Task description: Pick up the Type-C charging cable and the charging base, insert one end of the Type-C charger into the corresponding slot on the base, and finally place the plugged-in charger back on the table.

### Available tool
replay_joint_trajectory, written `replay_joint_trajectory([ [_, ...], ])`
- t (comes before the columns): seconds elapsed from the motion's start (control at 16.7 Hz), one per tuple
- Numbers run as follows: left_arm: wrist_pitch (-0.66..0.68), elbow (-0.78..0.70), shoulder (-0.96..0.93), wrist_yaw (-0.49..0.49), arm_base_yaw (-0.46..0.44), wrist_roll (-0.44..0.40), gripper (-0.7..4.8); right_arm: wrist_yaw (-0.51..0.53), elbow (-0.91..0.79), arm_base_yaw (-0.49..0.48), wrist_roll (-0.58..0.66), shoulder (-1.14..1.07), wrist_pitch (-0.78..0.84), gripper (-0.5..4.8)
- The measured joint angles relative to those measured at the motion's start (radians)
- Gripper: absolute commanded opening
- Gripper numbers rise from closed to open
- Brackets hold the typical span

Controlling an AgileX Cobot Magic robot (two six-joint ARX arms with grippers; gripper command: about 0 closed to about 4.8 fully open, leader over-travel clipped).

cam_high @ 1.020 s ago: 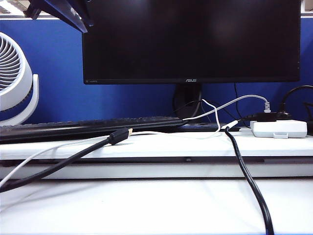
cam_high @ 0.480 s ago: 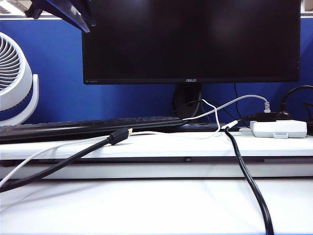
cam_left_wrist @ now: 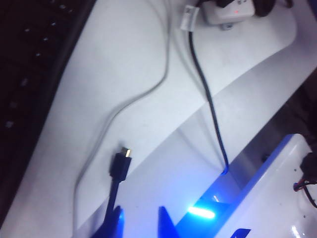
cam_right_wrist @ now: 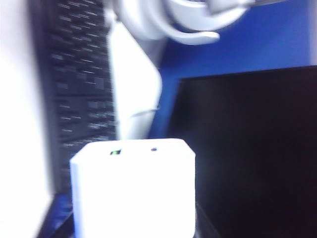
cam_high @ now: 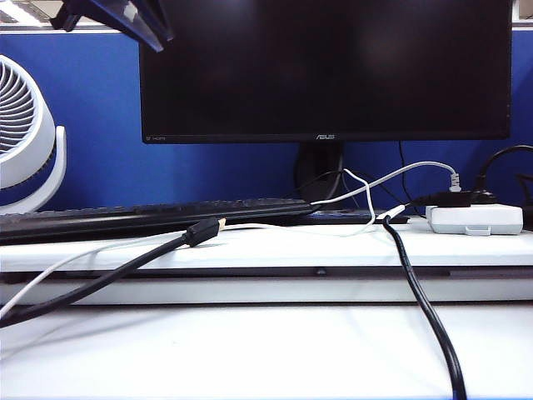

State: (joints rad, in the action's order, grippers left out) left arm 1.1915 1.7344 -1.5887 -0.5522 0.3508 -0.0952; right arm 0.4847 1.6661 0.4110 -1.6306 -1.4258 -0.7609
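My right gripper (cam_right_wrist: pixel 133 218) is shut on the charging base (cam_right_wrist: pixel 133 188), a plain white block that fills the space between its jaws; this gripper is outside the exterior view. The Type-C charging cable (cam_left_wrist: pixel 124 104), a thick black cord (cam_high: pixel 371 208) with a gold-tipped plug, lies loose along the raised shelf (cam_high: pixel 333 250) of the table (cam_high: pixel 250 350). My left gripper (cam_left_wrist: pixel 141 223) hangs high above the shelf, fingertips (cam_left_wrist: pixel 166 225) apart with bare surface showing between them. The cord passes beside it, not in it. The left arm's dark end (cam_high: pixel 117 18) shows at the exterior view's top left.
A thin white cord lies across the shelf, and another black cable (cam_high: pixel 425 308) runs down to the front edge. Behind stand a keyboard (cam_high: pixel 150 215), a monitor (cam_high: pixel 325 67), a fan (cam_high: pixel 25 133) and a wider white box (cam_high: pixel 475 218).
The dark end of my left arm at the top left has edged slightly to the right. The cables and everything on the shelf lie as before.
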Motion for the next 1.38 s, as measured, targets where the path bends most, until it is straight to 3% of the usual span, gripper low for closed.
replay_joint_trajectory([
  [0.24,-0.003,0.0,0.0,-0.005,0.0,0.008,1.02,-0.02,0.0,0.0,0.02,-0.015,-0.029,0.53],
  [0.48,-0.006,0.0,0.0,-0.006,0.0,0.022,1.02,-0.098,0.0,-0.001,0.214,-0.068,-0.058,0.52],
  [0.78,-0.006,0.0,0.0,-0.026,0.001,0.023,1.02,-0.093,0.0,0.0,0.311,-0.065,-0.102,0.53],
  [0.84,-0.006,0.0,0.0,-0.028,0.001,0.026,1.02,0.026,0.0,0.0,0.383,-0.065,-0.104,0.53],
  [1.08,-0.006,0.0,0.0,-0.028,0.0,0.029,1.02,0.146,0.0,0.0,0.767,-0.064,-0.102,0.53],
  [1.14,-0.004,0.0,0.001,-0.028,0.0,0.029,1.02,0.148,0.0,0.001,0.894,-0.065,-0.1,0.53],
  [1.2,0.001,0.0,0.001,-0.028,0.0,0.029,1.02,0.269,0.0,0.0,1.136,-0.064,-0.098,0.53],
  [1.38,0.045,0.001,0.001,-0.008,0.0,0.028,1.02,0.266,0.0,0.0,1.138,-0.065,-0.127,0.53],
])
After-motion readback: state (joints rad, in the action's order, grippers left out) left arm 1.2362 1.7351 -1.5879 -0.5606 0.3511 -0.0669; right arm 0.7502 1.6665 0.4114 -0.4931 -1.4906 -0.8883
